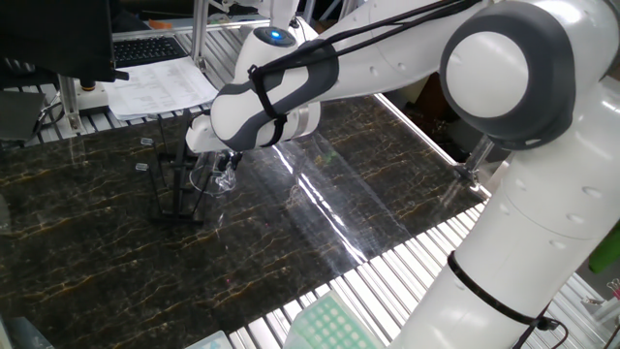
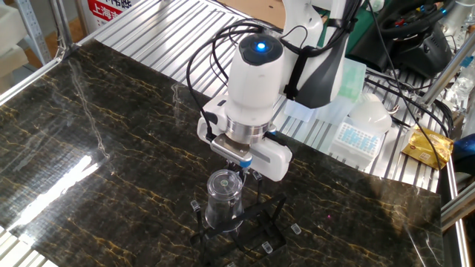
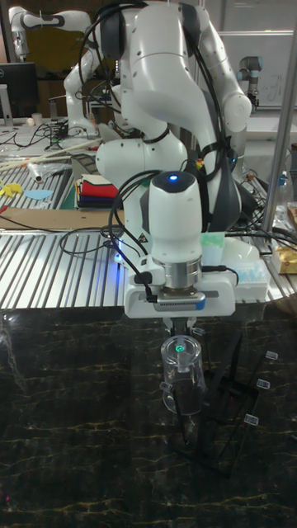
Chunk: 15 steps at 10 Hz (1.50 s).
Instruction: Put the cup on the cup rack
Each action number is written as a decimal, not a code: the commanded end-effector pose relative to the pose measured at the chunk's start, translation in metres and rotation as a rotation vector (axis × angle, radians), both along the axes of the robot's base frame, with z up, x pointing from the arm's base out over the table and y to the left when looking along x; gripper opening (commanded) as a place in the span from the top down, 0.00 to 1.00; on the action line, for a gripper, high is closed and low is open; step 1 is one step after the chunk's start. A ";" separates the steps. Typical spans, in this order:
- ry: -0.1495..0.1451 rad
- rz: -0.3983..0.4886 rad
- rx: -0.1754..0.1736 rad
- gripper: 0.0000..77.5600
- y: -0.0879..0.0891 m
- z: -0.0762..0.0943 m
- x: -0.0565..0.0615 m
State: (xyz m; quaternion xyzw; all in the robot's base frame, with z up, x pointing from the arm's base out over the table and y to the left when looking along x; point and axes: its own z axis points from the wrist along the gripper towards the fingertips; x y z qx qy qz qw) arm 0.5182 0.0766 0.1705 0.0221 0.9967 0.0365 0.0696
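The cup (image 2: 223, 199) is a clear glass held tilted, thick base up toward the hand and mouth down. It hangs over the near prongs of the cup rack (image 2: 249, 222), a black wire stand with pale tips. My gripper (image 2: 242, 173) is beside the cup, shut on the cup's handle. In one fixed view the cup (image 1: 214, 174) sits just right of the cup rack (image 1: 172, 189), under the gripper (image 1: 226, 162). The tall fixed view shows the gripper (image 3: 185, 331) behind the cup (image 3: 183, 375), with the cup rack (image 3: 224, 404) in front and to the right. Whether a prong is inside the cup cannot be told.
Papers (image 1: 160, 85) and a keyboard lie beyond the dark marble table's back edge. White plastic boxes (image 2: 352, 126) and a yellow packet (image 2: 425, 147) sit on the slatted metal bench. A green tip box (image 1: 329, 325) is at the near edge.
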 end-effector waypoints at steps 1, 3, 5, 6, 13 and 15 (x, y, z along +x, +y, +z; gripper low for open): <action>-0.013 -0.004 0.000 0.99 0.001 -0.001 0.001; -0.018 -0.006 -0.004 0.99 0.002 -0.004 0.001; -0.020 -0.004 -0.011 0.99 0.002 -0.008 0.000; -0.016 -0.006 -0.016 0.99 0.002 -0.009 0.000; -0.014 -0.013 -0.035 0.99 0.004 -0.007 -0.001; -0.016 -0.017 -0.047 0.99 0.004 -0.007 -0.001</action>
